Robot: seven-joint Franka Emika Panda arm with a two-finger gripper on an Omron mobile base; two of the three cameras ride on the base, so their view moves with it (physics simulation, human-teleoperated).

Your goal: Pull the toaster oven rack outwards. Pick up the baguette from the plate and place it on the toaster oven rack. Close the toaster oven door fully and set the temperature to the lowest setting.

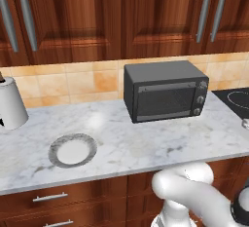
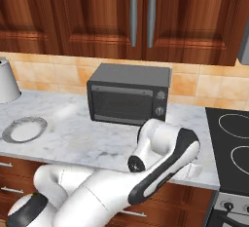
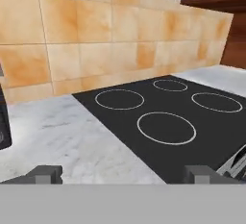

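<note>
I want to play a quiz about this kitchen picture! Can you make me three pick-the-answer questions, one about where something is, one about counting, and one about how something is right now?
1. Where is the plate?
A. on the counter, left of the oven
B. on top of the oven
C. on the stove

2. How many rings are on the stove in the hand view?
A. two
B. four
C. six

3. How is the oven door?
A. hanging open
C. taken off
B. shut

Answers:
1 A: the plate lies on the marble counter, left of the oven.
2 B: four white rings show on the black top.
3 B: the door stands flat against the oven front.
</note>
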